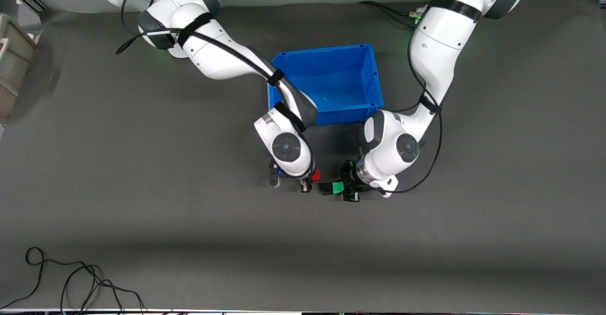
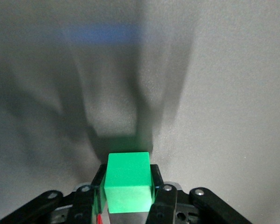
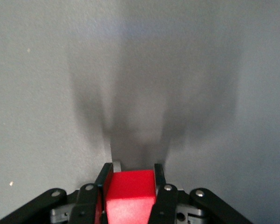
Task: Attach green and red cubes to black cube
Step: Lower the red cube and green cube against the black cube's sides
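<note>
My left gripper (image 1: 341, 188) is shut on the green cube (image 1: 337, 188), which fills the space between its fingers (image 2: 164, 196) in the left wrist view as a bright green cube (image 2: 128, 179). A small black cube (image 1: 325, 189) sits against the green cube's face that points toward the right arm. My right gripper (image 1: 311, 178) is shut on the red cube (image 1: 316, 175), seen clamped as a red cube (image 3: 130, 189) in the right wrist view. A short gap separates the red cube from the black one. Both grippers hang over the grey mat.
A blue bin (image 1: 374, 76) stands on the grey mat (image 1: 189, 220), farther from the front camera than both grippers. A beige container (image 1: 12, 64) sits at the right arm's end of the table. Loose black cable (image 1: 75, 282) lies near the front edge.
</note>
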### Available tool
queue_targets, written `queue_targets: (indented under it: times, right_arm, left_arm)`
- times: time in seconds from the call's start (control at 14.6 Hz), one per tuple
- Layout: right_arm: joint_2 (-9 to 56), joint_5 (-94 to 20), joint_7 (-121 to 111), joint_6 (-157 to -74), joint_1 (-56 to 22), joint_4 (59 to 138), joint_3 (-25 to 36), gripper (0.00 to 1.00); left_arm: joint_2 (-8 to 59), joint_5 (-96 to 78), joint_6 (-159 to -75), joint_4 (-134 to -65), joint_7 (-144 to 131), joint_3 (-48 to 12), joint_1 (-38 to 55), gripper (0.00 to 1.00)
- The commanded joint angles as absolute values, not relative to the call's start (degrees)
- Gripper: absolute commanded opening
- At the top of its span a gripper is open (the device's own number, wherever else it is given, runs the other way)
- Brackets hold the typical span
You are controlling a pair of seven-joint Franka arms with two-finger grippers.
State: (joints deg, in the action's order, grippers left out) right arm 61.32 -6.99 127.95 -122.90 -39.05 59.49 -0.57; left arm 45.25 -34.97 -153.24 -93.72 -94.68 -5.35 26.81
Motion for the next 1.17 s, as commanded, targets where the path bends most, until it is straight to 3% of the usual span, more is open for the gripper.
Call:
queue_targets:
  times: [0.0, 1.1]
  right_arm:
    - [62.84, -7.03, 129.46, -123.74, -39.29, 56.6, 0.26, 0.0]
    - [63.98, -6.86, 128.06, -127.44, -38.15, 57.04, 1.23, 0.0]
  left_arm:
    - [45.79, -35.07, -153.46, -92.2, -96.42, -4.75, 28.3, 0.0]
    - [45.88, -34.54, -153.02, -92.46, -95.71, -4.31, 26.89, 0.0]
